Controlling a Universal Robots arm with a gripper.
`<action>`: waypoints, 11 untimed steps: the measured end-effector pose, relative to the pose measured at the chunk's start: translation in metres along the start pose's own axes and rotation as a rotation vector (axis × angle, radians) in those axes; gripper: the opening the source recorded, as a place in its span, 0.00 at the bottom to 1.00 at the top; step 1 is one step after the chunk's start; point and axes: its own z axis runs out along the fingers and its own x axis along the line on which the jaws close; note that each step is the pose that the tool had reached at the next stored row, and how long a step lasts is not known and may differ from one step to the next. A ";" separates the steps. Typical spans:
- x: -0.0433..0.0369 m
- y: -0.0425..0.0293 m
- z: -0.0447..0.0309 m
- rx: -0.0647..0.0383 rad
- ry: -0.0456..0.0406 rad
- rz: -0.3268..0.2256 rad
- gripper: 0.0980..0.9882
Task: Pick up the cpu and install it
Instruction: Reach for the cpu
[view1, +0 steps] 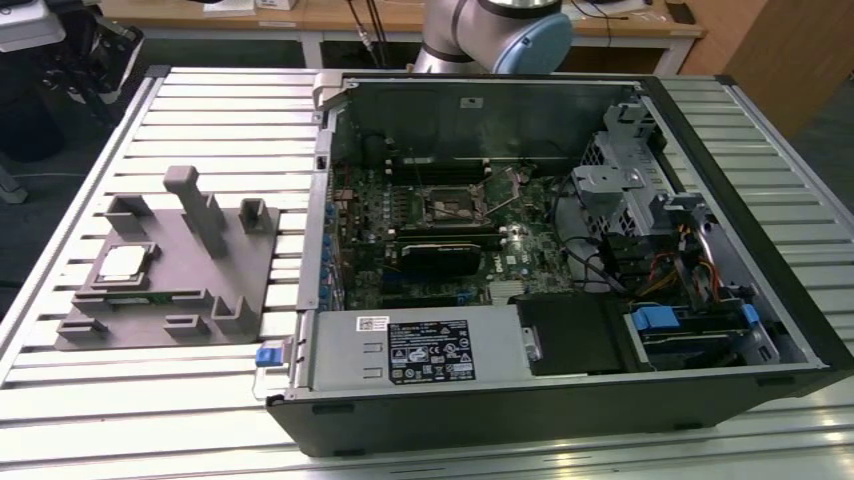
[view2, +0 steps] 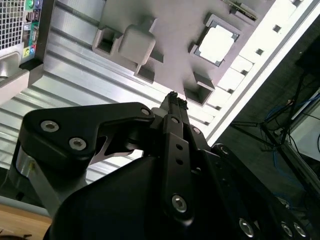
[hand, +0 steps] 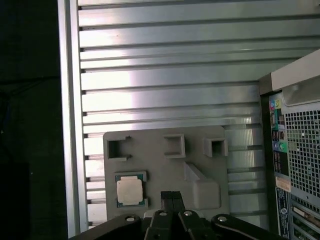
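Silver arm (view1: 454, 35), blue joint cap (view1: 537, 42); black gripper (view2: 173, 100), silver screws (view2: 178, 202).

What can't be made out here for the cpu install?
1. Socket, exterior view: too small and dark to tell whether it is empty or its latch is open.
2. cpu: its corner mark is too small to see in both wrist views.
3. Grey tray, first wrist view: one edge is hidden behind the pincer.
4. Arm, exterior view: cut off by the top edge.

Robotics lab: slotted alu bench (view1: 200, 110), open PC case (view1: 534, 418).
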 end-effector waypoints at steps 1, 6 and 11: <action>0.0014 0.0005 0.0004 0.000 0.0002 0.000 0.01; 0.0119 -0.0009 0.0032 0.000 -0.0001 0.000 0.01; 0.0165 -0.0090 0.0052 0.000 -0.0001 0.000 0.01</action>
